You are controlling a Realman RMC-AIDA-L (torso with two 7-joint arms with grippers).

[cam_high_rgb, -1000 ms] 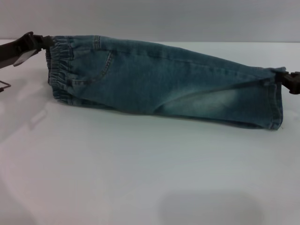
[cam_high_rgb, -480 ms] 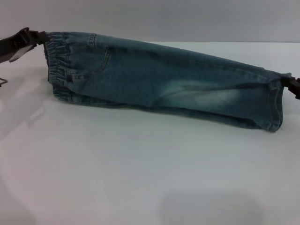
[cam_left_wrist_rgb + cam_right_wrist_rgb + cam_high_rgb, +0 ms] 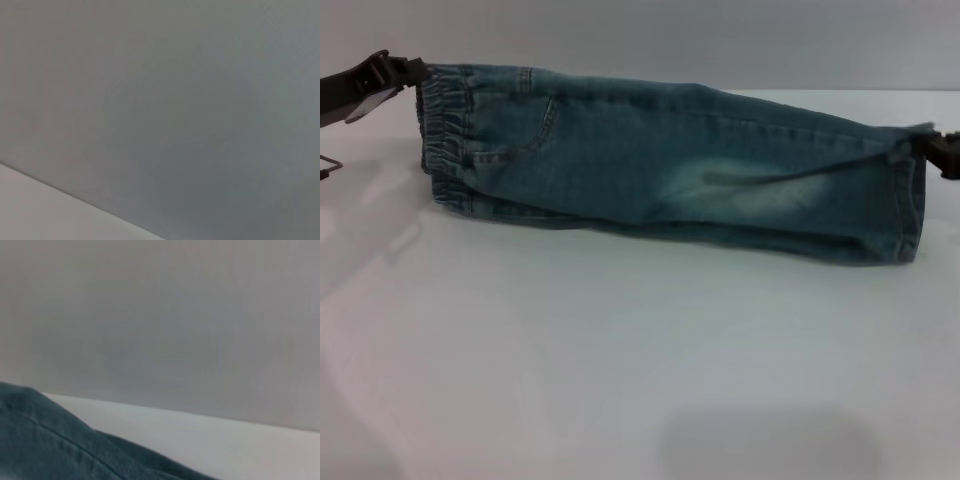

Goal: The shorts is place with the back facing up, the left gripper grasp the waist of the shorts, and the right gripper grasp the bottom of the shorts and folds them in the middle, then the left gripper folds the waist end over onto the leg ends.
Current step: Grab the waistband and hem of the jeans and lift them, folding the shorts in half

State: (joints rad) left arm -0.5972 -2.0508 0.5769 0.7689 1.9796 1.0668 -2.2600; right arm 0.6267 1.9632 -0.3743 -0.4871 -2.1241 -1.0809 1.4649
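The faded blue denim shorts (image 3: 670,160), folded lengthwise, hang stretched above the white tabletop (image 3: 620,360). The left pincer (image 3: 412,72) clamps the waist, the right pincer (image 3: 932,150) the hem, now raised slightly higher than before.

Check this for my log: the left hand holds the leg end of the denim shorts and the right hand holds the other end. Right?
Not quite. In the head view the left hand holds the elastic waist end of the denim shorts; the right hand holds the leg end.
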